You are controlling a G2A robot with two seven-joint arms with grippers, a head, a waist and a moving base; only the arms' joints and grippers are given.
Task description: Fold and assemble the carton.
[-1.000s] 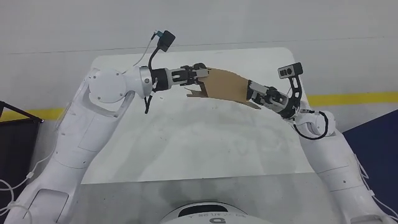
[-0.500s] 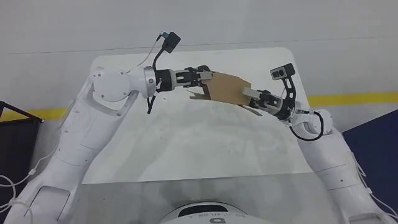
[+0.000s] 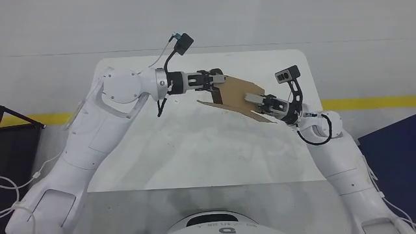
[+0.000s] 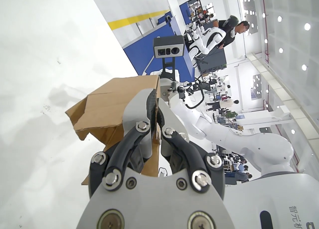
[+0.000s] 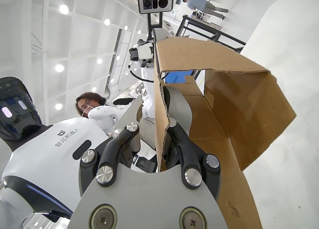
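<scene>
A brown cardboard carton [image 3: 235, 95] hangs in the air above the far half of the white table [image 3: 195, 149], partly opened into a tube with loose flaps. My left gripper [image 3: 217, 80] is shut on the carton's left edge; in the left wrist view the carton [image 4: 107, 112] has one wall pinched between the fingers [image 4: 139, 115] of that gripper [image 4: 155, 112]. My right gripper [image 3: 255, 99] is closing on the carton's right end. The right wrist view shows my right gripper [image 5: 163, 115] with its fingers apart on either side of a wall of the carton [image 5: 224, 105], whose open hollow faces the camera.
The table's far edge [image 3: 201, 54] lies just beyond the carton. A yellow floor line [image 3: 364, 103] runs past the table's right side. Bare tabletop [image 3: 195, 162] stretches in front of the carton.
Both grippers have moved inward toward each other with the carton. It now looks shorter from above and has tilted, its right end lower and nearer to me.
</scene>
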